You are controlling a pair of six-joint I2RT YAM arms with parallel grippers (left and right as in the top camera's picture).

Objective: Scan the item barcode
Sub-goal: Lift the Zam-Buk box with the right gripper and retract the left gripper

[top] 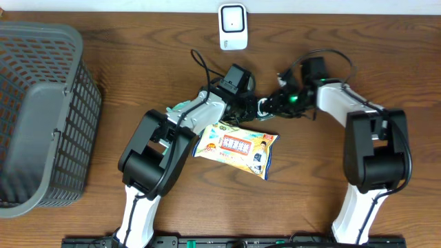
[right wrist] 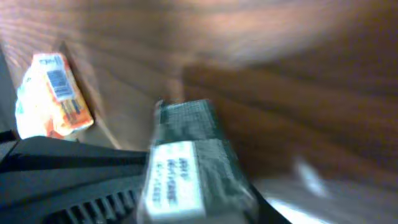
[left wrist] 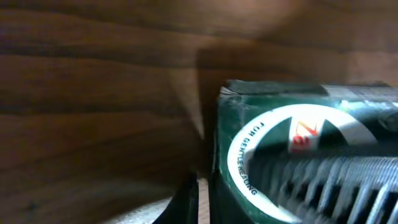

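Clamping the green packet (left wrist: 292, 155), our left gripper (top: 250, 105) pinched tight; the right gripper's (top: 277, 102) finger spread we couldn't tell.

Both arms come up from their bases at the bottom of the overhead view. Elbows are bent and forearms angle inward, so the wrists nearly meet tip to tip. The left gripper (top: 253, 105) points right with its jaws shut; two dark fingertips show low in its wrist view. The right gripper (top: 274, 105) points left. Its jaw gap is unreadable because the view is blurred.
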